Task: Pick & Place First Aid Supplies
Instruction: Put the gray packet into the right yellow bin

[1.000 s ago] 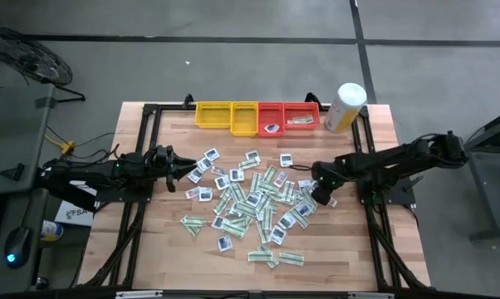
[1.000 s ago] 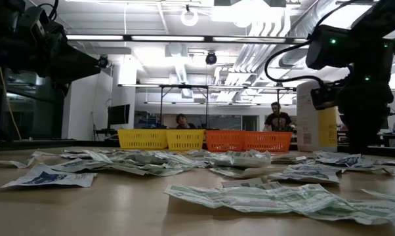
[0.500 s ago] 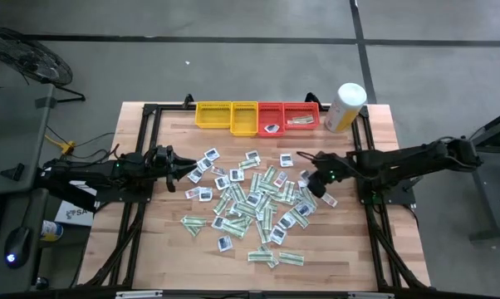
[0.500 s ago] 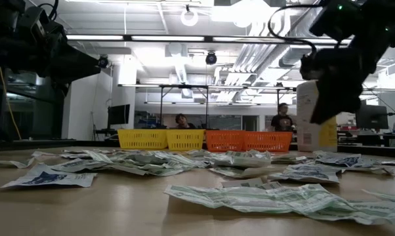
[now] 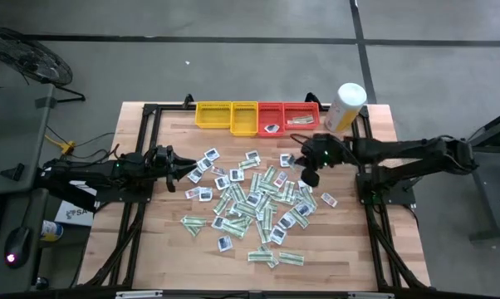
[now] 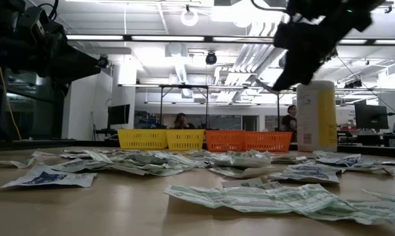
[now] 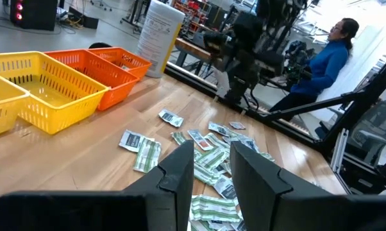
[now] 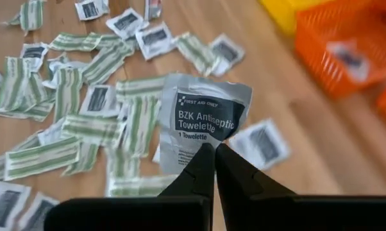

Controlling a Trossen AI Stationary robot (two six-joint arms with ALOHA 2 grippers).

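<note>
Dozens of first aid packets [image 5: 254,203] lie scattered over the middle of the wooden table [image 5: 167,241] in the high view, with two yellow trays [image 5: 226,115] and two red trays [image 5: 286,116] in a row at the far edge and a white-and-yellow canister [image 5: 345,107] at the far right corner. From the right, the right gripper [image 5: 306,176] reaches over the far right fringe of the pile, near the red trays; the left gripper [image 5: 193,169] waits over the pile's left edge. In the low view, the packets spread flat across the table, the trays stand behind them with the canister to their right, the right arm hangs above, and two people sit in the room beyond. From the left wrist view, the left gripper's fingers [image 7: 180,168] stand slightly apart with nothing between them; a person in blue sits behind the right arm. From the right wrist view, the right gripper's fingers [image 8: 202,168] are pinched together on one antiseptic towelette packet [image 8: 204,122], held above the pile.
</note>
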